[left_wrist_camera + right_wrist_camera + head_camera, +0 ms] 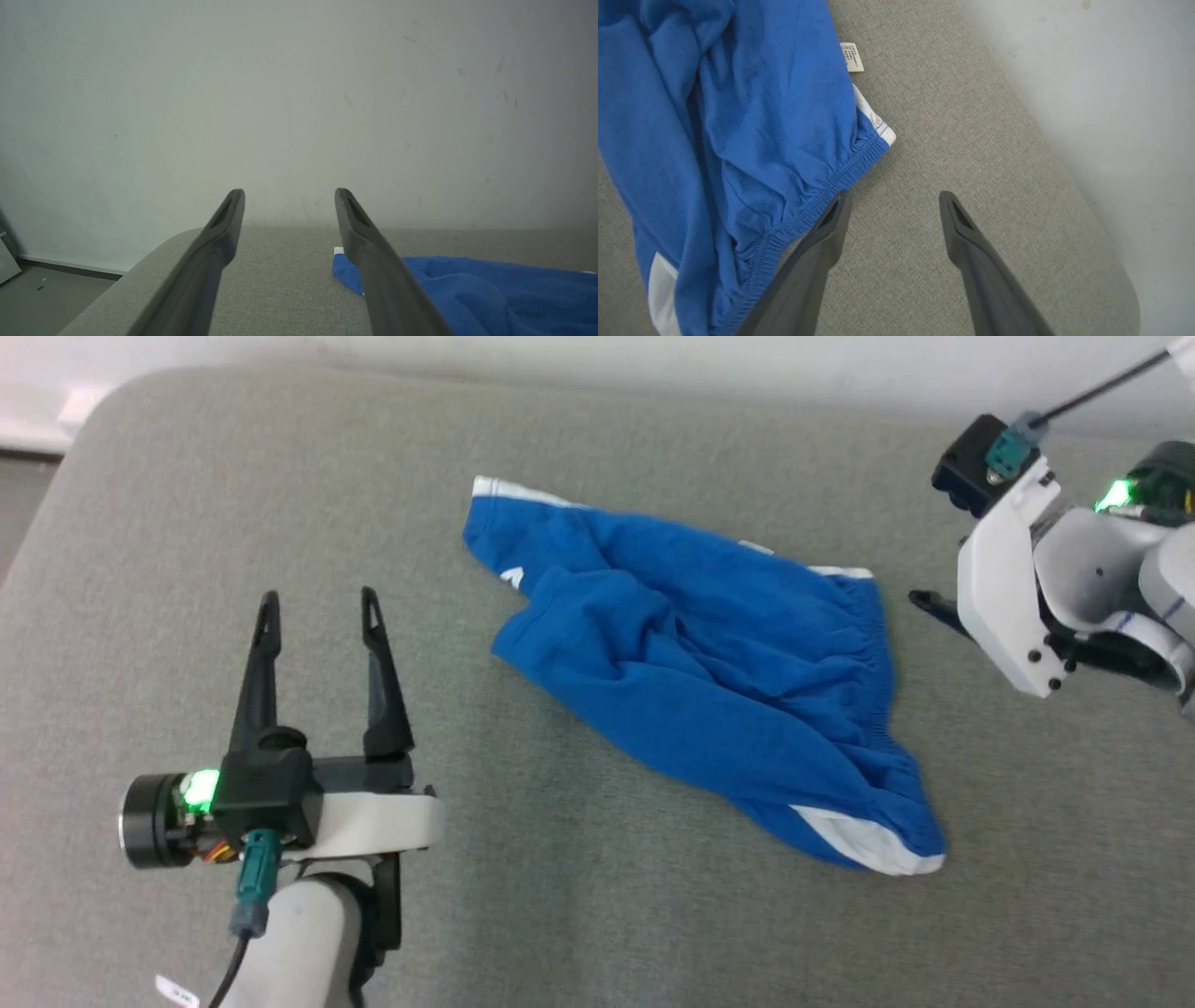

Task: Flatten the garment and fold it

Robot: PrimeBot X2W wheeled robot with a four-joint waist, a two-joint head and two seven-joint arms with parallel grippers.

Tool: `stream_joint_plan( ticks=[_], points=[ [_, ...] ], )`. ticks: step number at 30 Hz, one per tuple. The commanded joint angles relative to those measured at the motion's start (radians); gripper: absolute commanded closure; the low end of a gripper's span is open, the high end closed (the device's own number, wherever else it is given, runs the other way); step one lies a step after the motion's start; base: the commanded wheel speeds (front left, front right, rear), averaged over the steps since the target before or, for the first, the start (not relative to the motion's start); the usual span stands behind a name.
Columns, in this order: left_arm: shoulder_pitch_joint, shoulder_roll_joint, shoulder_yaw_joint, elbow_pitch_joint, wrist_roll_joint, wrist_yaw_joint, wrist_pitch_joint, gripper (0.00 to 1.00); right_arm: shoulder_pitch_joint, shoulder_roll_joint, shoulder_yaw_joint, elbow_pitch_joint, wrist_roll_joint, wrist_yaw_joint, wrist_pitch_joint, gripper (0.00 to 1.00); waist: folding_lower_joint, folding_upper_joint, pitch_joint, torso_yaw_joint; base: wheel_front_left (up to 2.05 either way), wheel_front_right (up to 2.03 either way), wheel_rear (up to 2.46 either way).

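Bare grey surface (pixel 560 896) surrounds garment (pixel 709 672); wall (pixel 299 93) behind far edge.

Your garment (pixel 709 653) was bright royal blue, with white stripes at its side edges and a small white mark on one leg. Its care tag (pixel 852 57) was white with grey print. The cushion (pixel 560 896) was plain grey weave, the wall (pixel 299 93) off-white. Your left gripper (pixel 319 595) and right gripper (pixel 895 196) had dark fingers; green lights (pixel 199 789) glowed on both wrists.
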Motion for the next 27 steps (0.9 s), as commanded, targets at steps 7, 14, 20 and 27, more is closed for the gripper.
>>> stream_joint_plan(
  ticks=[7, 14, 20, 27],
  points=[
    [-0.038, -0.078, 0.038, 0.0, 0.045, -0.055, -0.005, 0.0, -0.064, 0.054, 0.066, 0.139, 0.051, -0.002, -0.027, 0.0, -0.0001, 0.0, 0.121, 0.094, 0.0, 0.0, 0.0],
    [-0.065, -0.118, 0.057, 0.003, 0.067, -0.091, -0.005, 0.0, -0.032, 0.089, 0.128, 0.246, 0.071, -0.002, -0.066, 0.0, -0.0001, 0.0, 0.177, 0.124, 0.0, 0.0, 0.0],
    [-0.067, -0.134, 0.08, 0.014, 0.077, -0.107, -0.005, 0.0, -0.002, 0.083, 0.154, 0.232, 0.056, -0.002, -0.11, 1.0, -0.0001, 0.0, 0.179, 0.11, 0.0, 0.0, 0.0],
    [-0.056, -0.141, 0.105, 0.019, 0.089, -0.122, -0.005, 0.0, -0.114, 0.028, 0.111, 0.208, 0.082, -0.002, -0.34, 1.0, -0.0001, 0.0, 0.149, 0.073, 0.0, 0.0, 0.0]
  ],
)
